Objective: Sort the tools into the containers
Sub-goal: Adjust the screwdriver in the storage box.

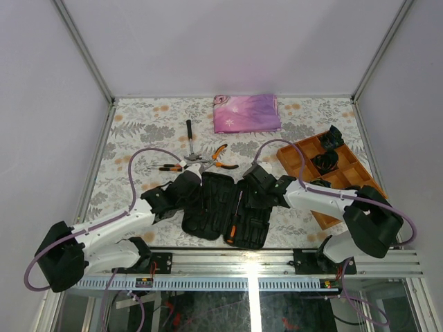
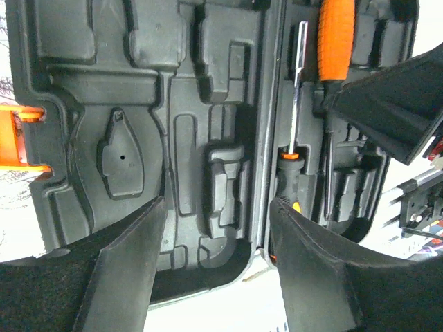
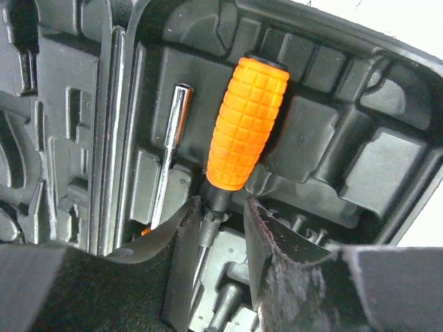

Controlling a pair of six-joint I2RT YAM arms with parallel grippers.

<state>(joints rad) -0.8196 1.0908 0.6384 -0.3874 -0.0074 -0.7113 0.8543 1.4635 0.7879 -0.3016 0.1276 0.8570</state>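
Observation:
The black tool case (image 1: pixel 208 211) lies open at the table's front centre. An orange-handled screwdriver (image 3: pixel 248 124) rests in a slot of the case's right half (image 3: pixel 332 138). My right gripper (image 3: pixel 221 204) straddles its black neck, open, with a gap on the right side. A slim screwdriver (image 1: pixel 234 225) lies in the case near the hinge, its metal shaft (image 3: pixel 169 159) beside the orange handle. My left gripper (image 2: pixel 218 204) hangs open and empty over the left half (image 2: pixel 124 104). Behind the case lie a hammer (image 1: pixel 189 136), pliers (image 1: pixel 221 158) and a small screwdriver (image 1: pixel 168 167).
An orange compartment tray (image 1: pixel 297 153) stands at the right, holding black coiled bundles (image 1: pixel 325 162). A folded pink-purple cloth (image 1: pixel 246 113) lies at the back. Walls close the table on three sides. Both arms (image 1: pixel 111 232) reach in over the case.

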